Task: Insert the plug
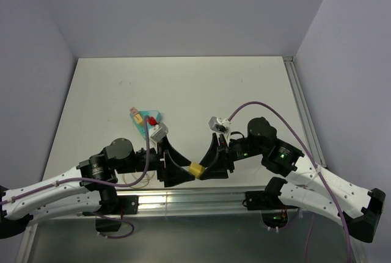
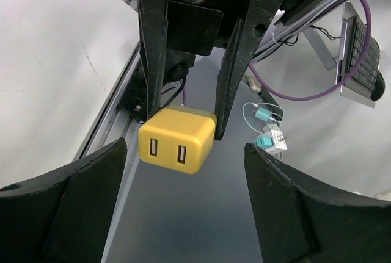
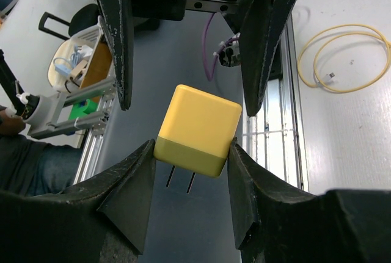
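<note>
Plug [image 1: 195, 169]: small yellow block, lower centre of the top view, held in the air.
- Left wrist view: plug [image 2: 177, 147] at frame centre, slightly tilted, its face with two flat-blade power slots toward the camera.
- Right wrist view: plug [image 3: 197, 130] has a darker band at its lower end, and two metal prongs point down-frame.
- The right gripper [image 3: 192, 156] pinches that band.

Cable [image 3: 348, 28]: thin, pale yellow, loosely coiled flat on the white table at lower left, apart from the plug.

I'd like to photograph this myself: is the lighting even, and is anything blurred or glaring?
Top view: soft, even light on the table, only faint shadows, nothing blurred. Left wrist view: the plug is sharp with a mild sheen. Right wrist view: plug sharp, the black fingers nearly featureless.
</note>
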### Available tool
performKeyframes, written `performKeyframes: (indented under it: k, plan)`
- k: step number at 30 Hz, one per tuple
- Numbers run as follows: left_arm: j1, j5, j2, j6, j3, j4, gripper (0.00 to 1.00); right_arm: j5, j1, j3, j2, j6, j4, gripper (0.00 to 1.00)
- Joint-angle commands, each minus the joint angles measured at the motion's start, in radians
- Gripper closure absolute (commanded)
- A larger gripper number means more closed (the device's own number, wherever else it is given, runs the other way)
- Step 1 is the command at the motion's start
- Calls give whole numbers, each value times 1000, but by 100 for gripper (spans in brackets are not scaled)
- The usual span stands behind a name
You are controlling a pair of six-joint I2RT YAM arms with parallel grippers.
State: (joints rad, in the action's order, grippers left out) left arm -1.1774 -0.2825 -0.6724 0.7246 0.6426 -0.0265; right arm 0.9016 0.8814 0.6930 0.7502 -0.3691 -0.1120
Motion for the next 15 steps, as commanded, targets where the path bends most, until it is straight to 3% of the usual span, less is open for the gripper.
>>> performKeyframes:
  k: [1, 15]
  plan:
    - [-4, -38, -9, 15, -7, 68, 18, -4, 11, 7, -8, 10, 49, 100]
    - [-4, -55, 16, 33, -35, 99, 23, -9, 18, -7, 0, 6, 63, 100]
